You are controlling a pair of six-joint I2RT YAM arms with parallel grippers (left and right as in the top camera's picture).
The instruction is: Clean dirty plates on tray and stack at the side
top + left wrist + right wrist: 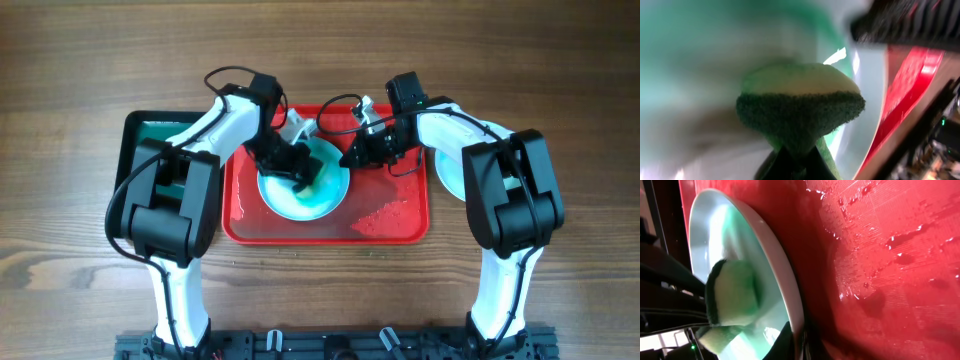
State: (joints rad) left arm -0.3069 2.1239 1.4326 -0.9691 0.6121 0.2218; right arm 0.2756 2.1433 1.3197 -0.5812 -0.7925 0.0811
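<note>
Left claw (792, 162) clamped on sponge (800, 107), pressed on plate (715, 225); right claw (795, 342) pinches rim. Risk: scrub pressure slips plate on wet tray (890, 255).

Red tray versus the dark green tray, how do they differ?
The red tray holds an aqua plate and is wet with droplets; the dark green tray, where visible, shows neither. Red lies in the middle, green to its left, partly under the left arm. Both are round-cornered rectangles.
</note>
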